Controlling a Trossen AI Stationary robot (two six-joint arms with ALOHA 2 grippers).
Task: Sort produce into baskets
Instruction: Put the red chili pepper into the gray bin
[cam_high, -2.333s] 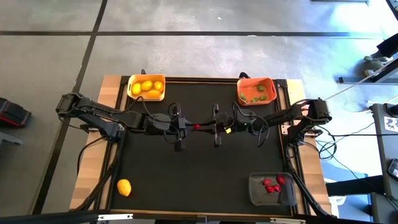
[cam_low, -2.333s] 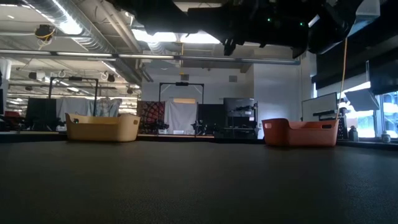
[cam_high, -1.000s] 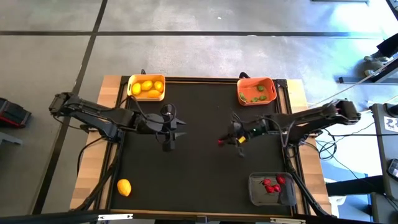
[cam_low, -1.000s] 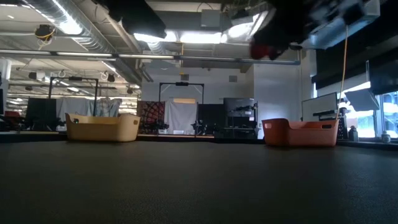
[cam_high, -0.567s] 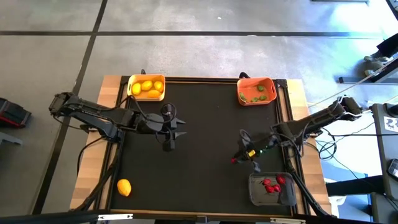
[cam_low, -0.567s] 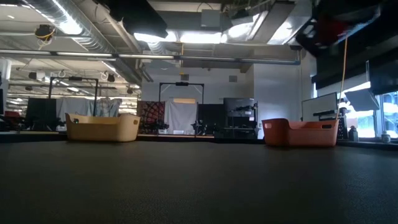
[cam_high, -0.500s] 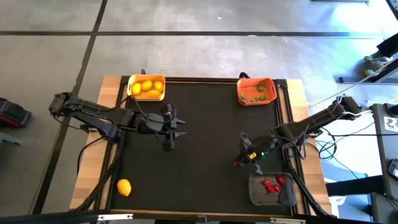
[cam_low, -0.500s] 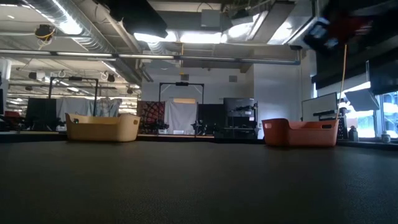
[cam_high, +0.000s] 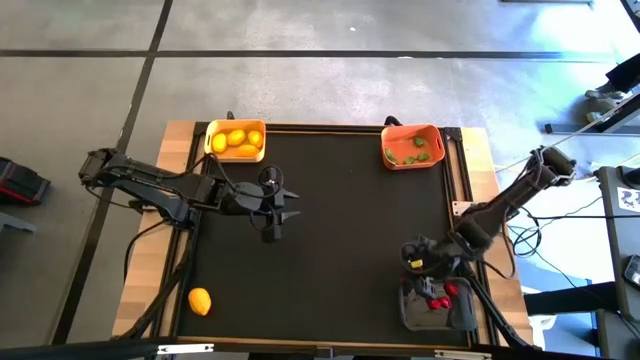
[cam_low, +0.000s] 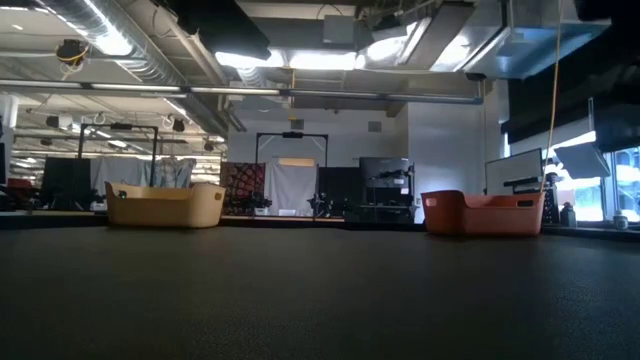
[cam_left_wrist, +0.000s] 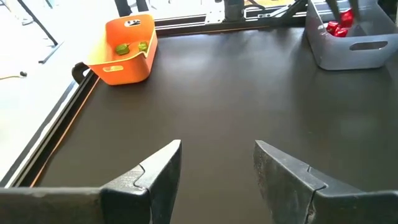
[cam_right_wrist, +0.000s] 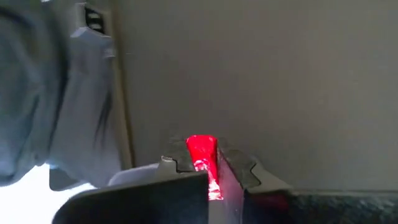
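With the right tool (cam_high: 418, 262) pinching a red piece (cam_right_wrist: 202, 163) just above the grey basket (cam_high: 412, 312) at the near right, centre it over the basket before releasing; the left tool (cam_left_wrist: 217, 168) waits open mid-worktop.

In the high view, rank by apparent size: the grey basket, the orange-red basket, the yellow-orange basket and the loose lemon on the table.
1. Grey basket, largest, though the right gripper covers part of it.
2. Orange-red basket and yellow-orange basket: too alike to rank.
3. Loose lemon, clearly smallest.
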